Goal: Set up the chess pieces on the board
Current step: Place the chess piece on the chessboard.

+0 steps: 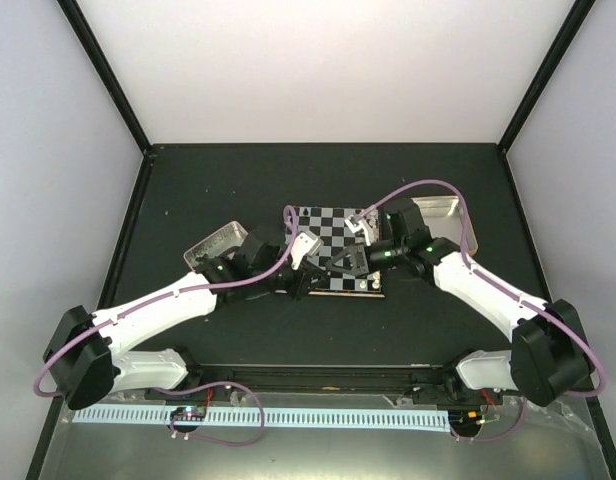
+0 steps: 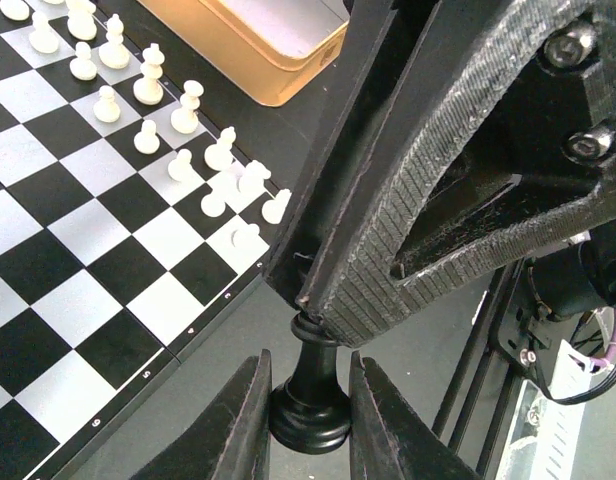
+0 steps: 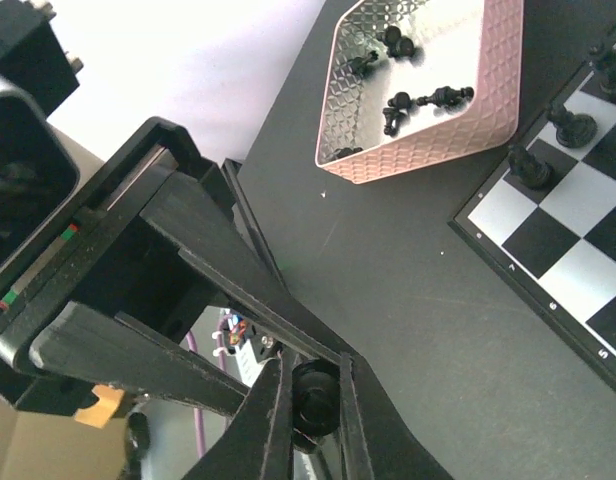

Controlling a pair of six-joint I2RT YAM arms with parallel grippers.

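The black table (image 1: pixel 188 190) fills the middle of the top view. The left arm (image 1: pixel 158 305) reaches in from the lower left and the right arm (image 1: pixel 488 290) from the lower right. Both are bent at the elbow, and their wrists meet at the bottom edge of the board (image 1: pixel 333 225) at centre frame. A pink-rimmed tin (image 1: pixel 213 243) lies just left of the board and a gold-rimmed tin (image 1: pixel 450 212) just right of it, so both side edges are crowded. The table above and below the board is bare.

Only the wrist views show the grips. At the bottom of the left wrist view, the left gripper (image 2: pixel 310 362) is closed on the base of a black piece (image 2: pixel 310 405), which is held tilted in the air. The right gripper (image 3: pixel 314 380) is clamped on the head of the same piece.

White pieces (image 2: pixel 148 85) stand in the upper left of the left wrist view. The right wrist view shows loose black pieces (image 3: pixel 403 105) in the pink-rimmed tin, upper right.
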